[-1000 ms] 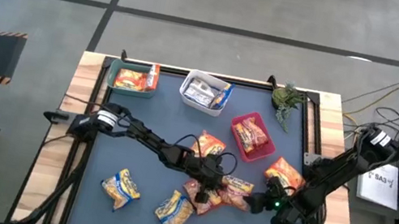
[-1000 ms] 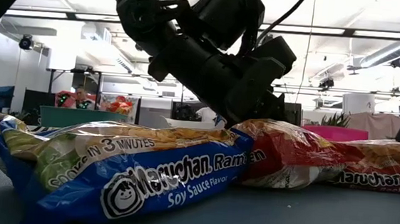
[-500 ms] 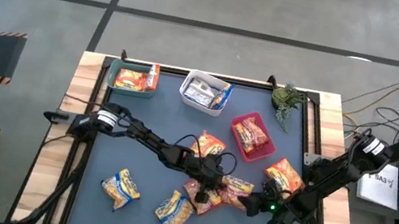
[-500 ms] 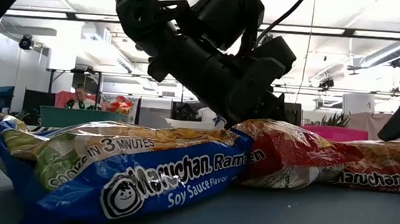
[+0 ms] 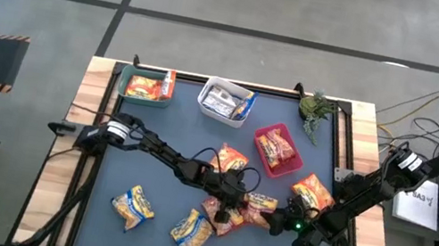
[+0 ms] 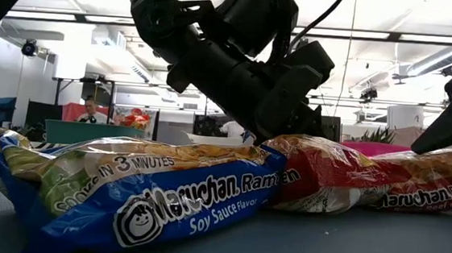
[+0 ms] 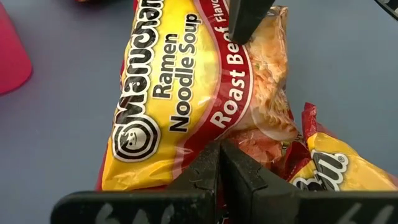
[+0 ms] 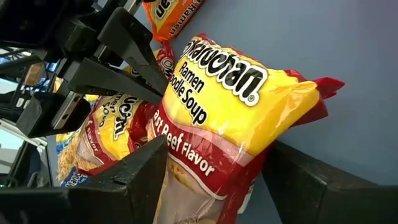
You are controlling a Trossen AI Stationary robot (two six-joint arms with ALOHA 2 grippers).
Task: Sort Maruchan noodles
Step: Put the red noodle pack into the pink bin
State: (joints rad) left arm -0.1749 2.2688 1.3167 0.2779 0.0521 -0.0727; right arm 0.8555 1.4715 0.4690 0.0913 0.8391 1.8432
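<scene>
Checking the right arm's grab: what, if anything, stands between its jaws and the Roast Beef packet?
Nothing visible does. The right gripper has its jaws open on either side of the Roast Beef packet. The left gripper, shut, is at the packet's opposite end, outside that gap.

Left arm: reaches from the table's left edge toward the middle, stretched low across the surface.
Left gripper (image 5: 227, 218): at the table's middle, tilted downward, its two dark fingers (image 7: 211, 168) pressed together with no gap between them.
Right arm: comes in from the table's right edge, bent at the elbow and angled down toward the middle.
Right gripper (image 5: 278, 225): low over the table, just right of the left gripper, its two fingers (image 8: 140, 171) spread apart, one on each side of a packet.
</scene>
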